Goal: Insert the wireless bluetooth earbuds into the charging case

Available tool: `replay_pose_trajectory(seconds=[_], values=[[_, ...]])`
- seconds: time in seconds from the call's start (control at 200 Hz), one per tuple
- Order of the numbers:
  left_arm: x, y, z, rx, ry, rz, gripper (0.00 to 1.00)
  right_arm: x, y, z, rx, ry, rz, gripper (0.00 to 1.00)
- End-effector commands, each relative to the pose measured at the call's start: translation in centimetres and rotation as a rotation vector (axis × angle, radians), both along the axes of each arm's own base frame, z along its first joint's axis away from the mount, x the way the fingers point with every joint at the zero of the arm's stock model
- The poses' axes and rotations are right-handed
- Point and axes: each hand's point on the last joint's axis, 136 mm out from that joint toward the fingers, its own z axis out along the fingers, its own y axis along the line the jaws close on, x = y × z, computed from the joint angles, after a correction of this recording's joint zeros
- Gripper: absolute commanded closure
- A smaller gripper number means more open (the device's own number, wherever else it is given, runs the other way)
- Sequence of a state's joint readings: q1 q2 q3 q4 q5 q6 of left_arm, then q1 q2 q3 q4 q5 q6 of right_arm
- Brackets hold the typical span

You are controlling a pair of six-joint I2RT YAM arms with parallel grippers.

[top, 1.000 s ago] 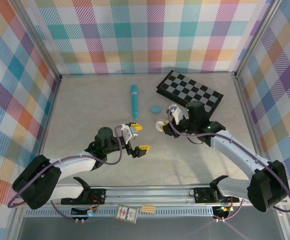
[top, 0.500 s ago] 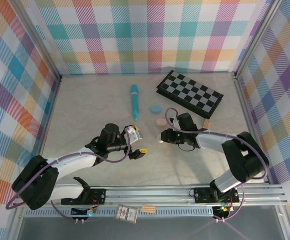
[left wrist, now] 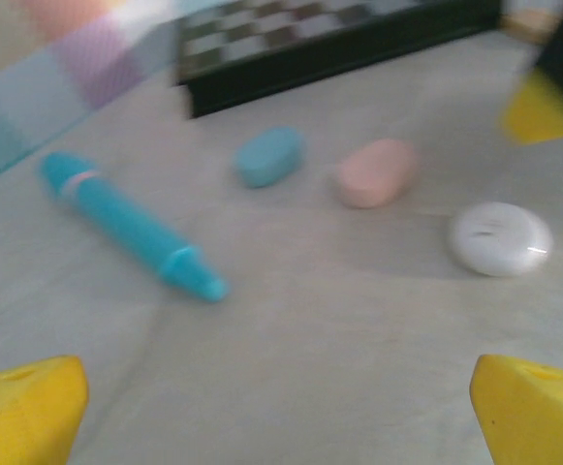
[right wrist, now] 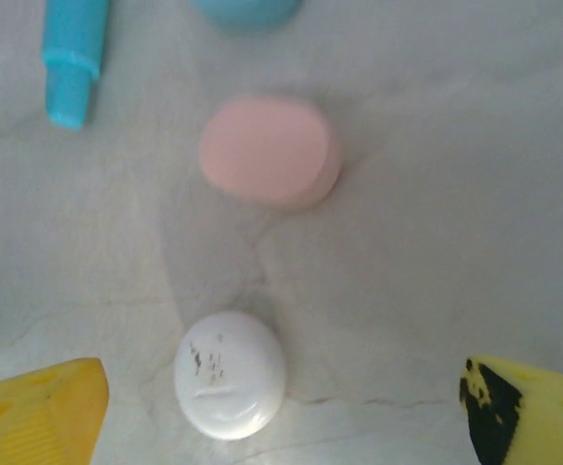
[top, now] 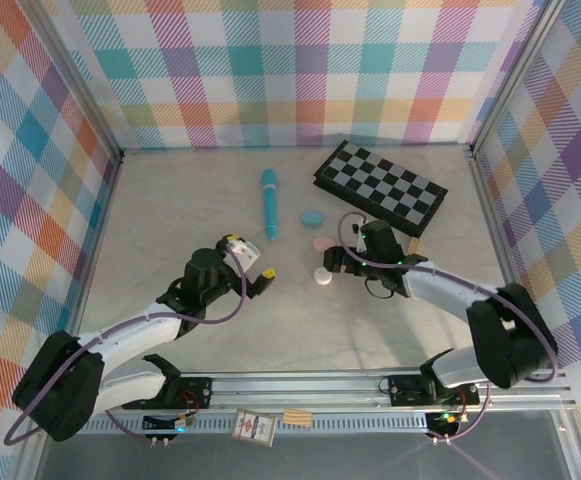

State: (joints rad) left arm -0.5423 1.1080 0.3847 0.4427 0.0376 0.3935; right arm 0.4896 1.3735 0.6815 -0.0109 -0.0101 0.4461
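Three pebble-like charging cases lie shut on the table: a blue one (top: pixel 313 217) (left wrist: pixel 269 155), a pink one (top: pixel 323 243) (right wrist: pixel 269 152) (left wrist: pixel 376 172) and a white one (top: pixel 322 277) (right wrist: pixel 231 374) (left wrist: pixel 500 238). The earbuds are hidden. My right gripper (top: pixel 335 266) (right wrist: pixel 281 417) hangs open just above the white case, which lies free on the table nearer its left fingertip (right wrist: pixel 34 412). My left gripper (top: pixel 251 257) (left wrist: pixel 281 417) is open over bare table, left of the cases, with nothing between its fingers.
A teal pen (top: pixel 269 203) (left wrist: pixel 126 225) (right wrist: pixel 73 58) lies left of the cases. A folded chessboard (top: pixel 380 185) (left wrist: pixel 339 39) sits behind them at the right. Checked walls close in the table on three sides.
My right gripper brought the white case down and opened, leaving it on the table. My left arm drew back to the left and turned its gripper toward the cases.
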Motion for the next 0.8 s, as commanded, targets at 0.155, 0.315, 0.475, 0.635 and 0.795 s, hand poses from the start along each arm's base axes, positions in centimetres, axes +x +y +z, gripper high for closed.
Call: replay_pose_trajectory(seconds=[0.155, 0.315, 0.475, 0.635, 0.795], values=[[2.8, 9.3, 1.5, -0.211, -0.053, 0.406, 0.0, 4.6, -7.8, 7.4, -0.291, -0.4, -0.081, 0.01], [3.9, 12.6, -0.3, -0.269, -0.035, 0.509, 0.0, 6.4, -13.0, 6.2, -0.344, -0.468, -0.184, 0.01], [5.3, 14.0, -1.9, -0.29, -0.041, 0.529, 0.0, 7.6, -16.3, 3.5, -0.337, -0.469, -0.264, 0.01], [7.1, 15.3, -2.6, -0.304, -0.002, 0.556, 0.0, 8.1, -16.7, 2.0, -0.3, -0.515, -0.256, 0.01], [8.1, 16.7, -5.1, -0.34, -0.003, 0.615, 0.0, 8.2, -16.6, 0.3, -0.266, -0.544, -0.242, 0.01]])
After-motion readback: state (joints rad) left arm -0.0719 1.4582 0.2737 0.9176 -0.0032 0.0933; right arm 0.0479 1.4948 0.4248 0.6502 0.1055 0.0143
